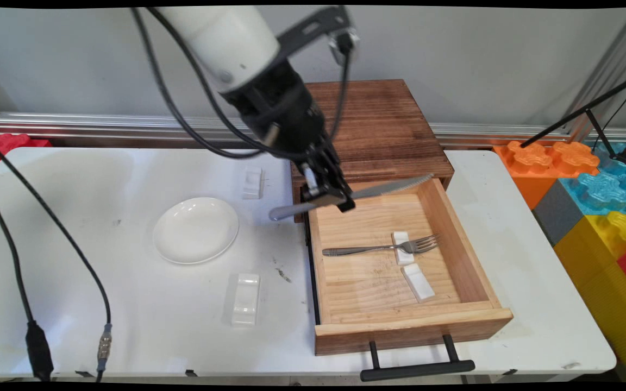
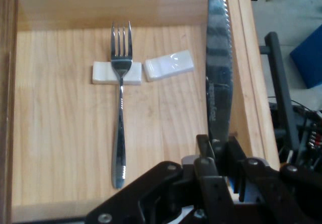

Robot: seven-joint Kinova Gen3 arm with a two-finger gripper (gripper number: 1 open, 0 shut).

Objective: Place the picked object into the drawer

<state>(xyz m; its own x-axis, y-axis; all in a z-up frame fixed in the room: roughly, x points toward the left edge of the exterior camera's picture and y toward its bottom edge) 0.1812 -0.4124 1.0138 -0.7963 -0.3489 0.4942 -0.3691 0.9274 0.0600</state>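
Note:
My gripper [image 1: 328, 196] is shut on a steel knife [image 1: 383, 188] and holds it level above the back left corner of the open wooden drawer [image 1: 479, 266]. The serrated blade [image 2: 219, 58] points toward the drawer's right wall, while the handle sticks out left over the table. Inside the drawer a fork [image 1: 381, 248] lies with its neck on a white rest [image 1: 401, 255]. A second white rest [image 1: 418, 282] lies empty just in front of it. In the hand view the fork [image 2: 119, 108] and both rests [image 2: 168, 65] lie to the left of the blade.
A white plate [image 1: 195, 229] sits on the table left of the drawer. Two more white rests lie on the table, one behind the plate [image 1: 252, 182] and one in front [image 1: 245, 299]. The drawer's black handle [image 1: 416, 369] overhangs the near table edge. Coloured blocks [image 1: 595, 195] stand at the right.

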